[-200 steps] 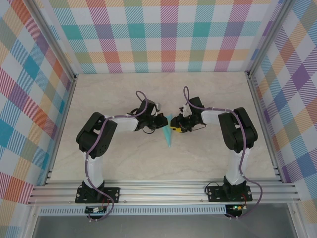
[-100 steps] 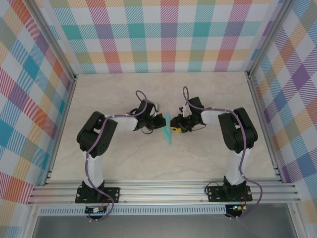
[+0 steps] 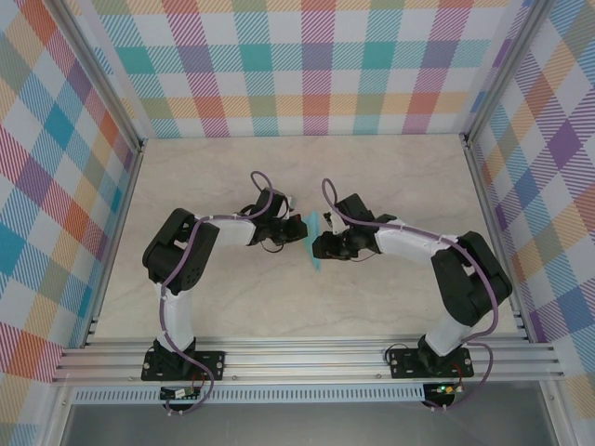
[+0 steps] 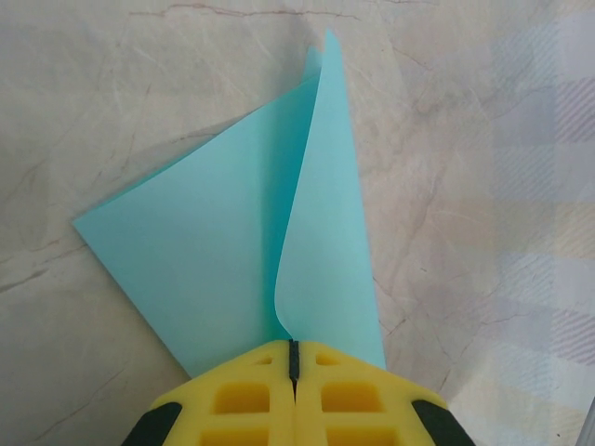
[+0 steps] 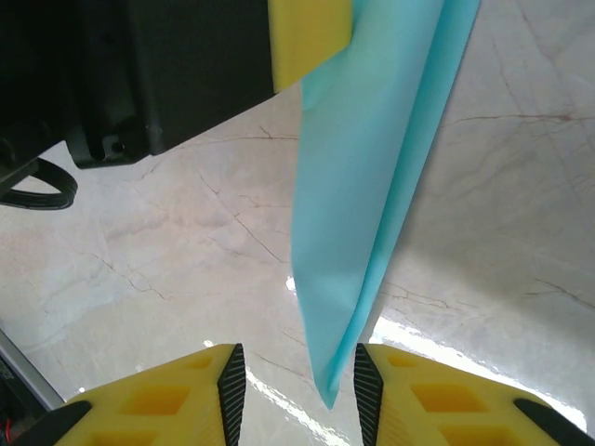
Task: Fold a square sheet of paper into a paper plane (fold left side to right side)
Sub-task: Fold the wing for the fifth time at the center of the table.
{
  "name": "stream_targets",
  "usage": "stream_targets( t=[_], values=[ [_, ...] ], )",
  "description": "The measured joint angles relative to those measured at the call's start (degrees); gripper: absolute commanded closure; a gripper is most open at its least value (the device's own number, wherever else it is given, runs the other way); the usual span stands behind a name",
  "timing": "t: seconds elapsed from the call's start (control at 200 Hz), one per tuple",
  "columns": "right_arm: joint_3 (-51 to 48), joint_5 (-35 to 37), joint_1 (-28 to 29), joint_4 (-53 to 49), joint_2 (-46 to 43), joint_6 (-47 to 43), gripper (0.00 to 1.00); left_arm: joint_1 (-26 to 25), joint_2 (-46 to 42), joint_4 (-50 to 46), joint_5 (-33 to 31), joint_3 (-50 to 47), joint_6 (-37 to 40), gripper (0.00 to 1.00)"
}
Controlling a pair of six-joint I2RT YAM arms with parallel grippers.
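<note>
The sheet of paper is turquoise and folded into a narrow, kite-like shape with one sharp tip, and it sits at the middle of the pale marbled surface, between the two arms. The left wrist view shows what the overhead view cannot: one flap curls up off the flat layer along a centre crease, and the left hand has its yellow fingers pressed together on the wide end of the sheet. From above, that left hand touches the paper's left edge, and the right hand is just beside its lower right. The right wrist view has the sheet hanging down to a point in the gap of the right hand, whose fingers stand apart and grip nothing. Whether the tip touches the surface cannot be told.
</note>
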Motion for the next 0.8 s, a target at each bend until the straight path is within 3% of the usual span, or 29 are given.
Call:
stream_targets(
  t=[0.18, 0.57, 0.8],
  values=[
    [0.33, 4.81, 2.36, -3.17, 1.14, -2.1, 0.64, 0.0, 0.24, 0.59, 0.35, 0.0, 0.02, 0.97],
    [8.35, 24.04, 15.13, -10.4, 4.48, -8.22, 0.65, 0.2, 1.66, 1.01, 1.84, 0.52, 0.0, 0.97],
    [8.85, 30.91, 17.09, -10.88, 6.84, -9.77, 0.66, 0.26, 1.92, 0.96, 2.51, 0.94, 0.0, 0.96]
  ],
)
